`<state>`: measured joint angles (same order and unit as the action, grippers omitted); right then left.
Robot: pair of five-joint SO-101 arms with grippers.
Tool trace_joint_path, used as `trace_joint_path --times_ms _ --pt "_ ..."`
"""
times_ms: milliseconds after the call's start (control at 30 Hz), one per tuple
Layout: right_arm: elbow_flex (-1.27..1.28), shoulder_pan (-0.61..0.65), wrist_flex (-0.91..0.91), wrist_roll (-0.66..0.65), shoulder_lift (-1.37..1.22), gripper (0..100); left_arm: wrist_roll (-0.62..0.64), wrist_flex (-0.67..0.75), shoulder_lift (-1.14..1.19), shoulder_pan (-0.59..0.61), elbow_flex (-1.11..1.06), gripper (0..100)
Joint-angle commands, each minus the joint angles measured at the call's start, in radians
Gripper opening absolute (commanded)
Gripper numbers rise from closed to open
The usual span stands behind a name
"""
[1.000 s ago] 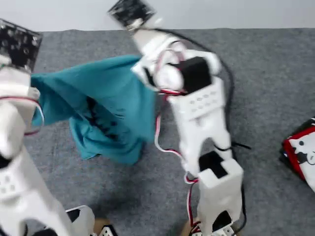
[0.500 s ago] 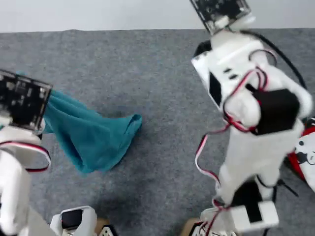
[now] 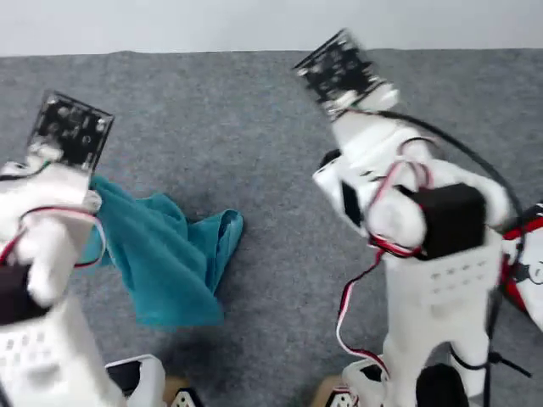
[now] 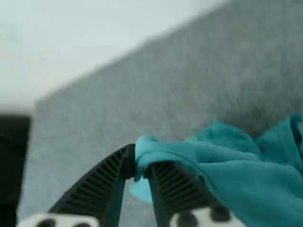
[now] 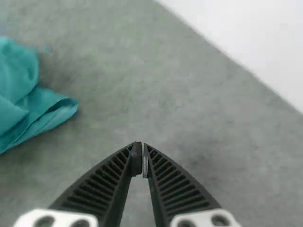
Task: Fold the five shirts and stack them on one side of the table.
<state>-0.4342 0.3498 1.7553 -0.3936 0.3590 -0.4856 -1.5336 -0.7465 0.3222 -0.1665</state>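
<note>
Teal shirt (image 3: 174,271) lies crumpled, not folded; my left gripper (image 4: 138,166) pinches its edge, my right gripper (image 5: 142,158), closed on nothing, hovers near it. Folding barely begun.

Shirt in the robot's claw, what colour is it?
The shirt is teal, clearest in the high view.

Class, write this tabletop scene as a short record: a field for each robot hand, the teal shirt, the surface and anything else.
Surface: grey mat
Left hand: shut on a fold of the teal shirt
Right hand: shut, holding nothing, over the mat
Shirt: crumpled, unfolded, lying beside the left arm
Other: red and white item at the edge by the right arm
</note>
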Motion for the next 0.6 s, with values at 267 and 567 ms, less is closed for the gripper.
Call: trace_joint_path --times_ms 267,567 --pt "0.278 0.177 -0.048 0.077 0.025 1.0 -0.137 0.611 0.25 0.299 -0.762 1" --pt "0.427 0.357 -0.16 0.097 0.024 1.3 -0.137 0.457 0.686 0.577 -0.397 6"
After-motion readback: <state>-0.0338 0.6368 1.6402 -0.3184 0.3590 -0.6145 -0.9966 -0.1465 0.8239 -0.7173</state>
